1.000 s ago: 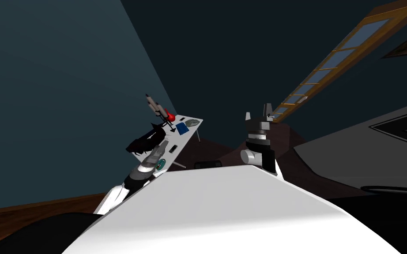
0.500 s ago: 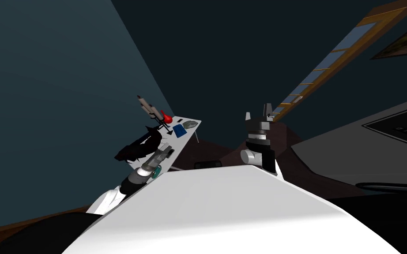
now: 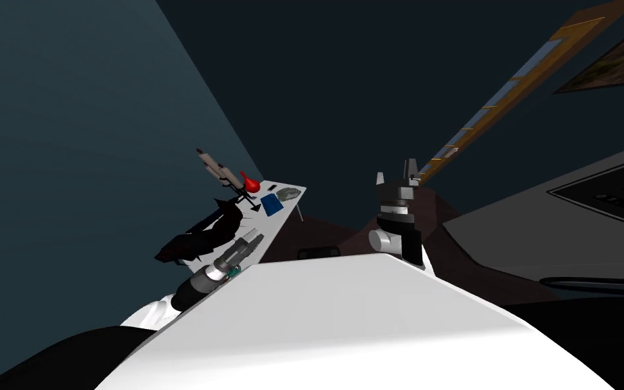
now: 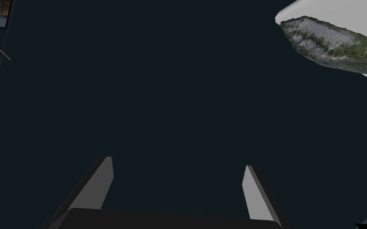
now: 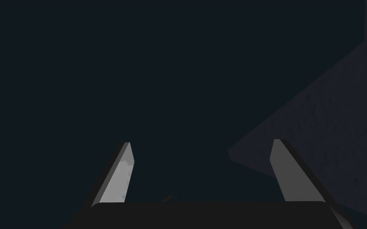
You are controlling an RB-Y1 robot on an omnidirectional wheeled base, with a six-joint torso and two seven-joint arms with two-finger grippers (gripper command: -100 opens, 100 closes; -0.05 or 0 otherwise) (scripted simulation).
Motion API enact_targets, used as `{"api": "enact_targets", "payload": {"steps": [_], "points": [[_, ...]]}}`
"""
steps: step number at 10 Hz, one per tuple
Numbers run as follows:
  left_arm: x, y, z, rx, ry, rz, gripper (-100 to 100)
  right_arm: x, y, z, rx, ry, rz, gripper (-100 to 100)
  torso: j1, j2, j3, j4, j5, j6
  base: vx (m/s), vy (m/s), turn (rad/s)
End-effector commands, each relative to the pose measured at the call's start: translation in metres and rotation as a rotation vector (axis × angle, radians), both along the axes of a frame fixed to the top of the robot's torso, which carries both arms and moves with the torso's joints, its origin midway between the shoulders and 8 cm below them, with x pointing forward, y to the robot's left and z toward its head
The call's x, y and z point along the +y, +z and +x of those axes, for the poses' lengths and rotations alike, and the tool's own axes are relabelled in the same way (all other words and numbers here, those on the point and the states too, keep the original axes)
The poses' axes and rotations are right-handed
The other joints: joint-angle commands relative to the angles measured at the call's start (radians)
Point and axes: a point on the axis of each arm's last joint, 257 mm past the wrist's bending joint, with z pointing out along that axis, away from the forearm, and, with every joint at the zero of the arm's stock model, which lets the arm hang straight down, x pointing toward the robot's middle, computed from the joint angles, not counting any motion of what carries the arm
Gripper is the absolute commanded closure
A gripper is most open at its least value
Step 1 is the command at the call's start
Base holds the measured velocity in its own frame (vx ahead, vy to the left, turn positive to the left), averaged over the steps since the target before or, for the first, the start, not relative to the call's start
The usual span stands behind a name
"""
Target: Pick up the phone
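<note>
Grey-fingered left tool is held apart beside the white surface, mossy grey rock at one o'clock; right tool is likewise parted.

Phone, small dark flat slab, lying on white table, beside blue item

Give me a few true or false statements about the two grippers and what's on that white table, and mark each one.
1. The left gripper is open with nothing between its fingers. True.
2. The right gripper is shut on a phone. False: it is open and holds nothing.
3. A grey, mossy stone lies on the white table. True.
4. The stone sits between the left gripper's fingers. False: it lies beyond them, off to one side.
</note>
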Motion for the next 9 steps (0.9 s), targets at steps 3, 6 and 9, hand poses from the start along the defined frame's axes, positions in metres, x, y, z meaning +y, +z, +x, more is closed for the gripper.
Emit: {"api": "enact_targets", "payload": {"steps": [3,6,9], "points": [[0.013,-0.036,-0.010,0.091,-0.016,0.094,-100,0.000,0.000,0.000,0.000,0.000,0.000,0,0.001,0.002,0.001,0.000,0.000,0.000,0.064,-0.004,-0.024],[0.026,-0.061,-0.021,0.161,-0.027,0.173,-100,0.000,0.000,0.000,0.000,0.000,0.000,0,0.001,-0.001,-0.001,0.000,0.000,0.000,0.090,-0.015,-0.030],[0.053,-0.096,-0.043,0.277,-0.033,0.267,-100,0.000,0.000,0.000,0.000,0.000,0.000,0,0.001,0.000,0.000,0.000,0.000,0.000,0.085,-0.010,-0.026]]}}
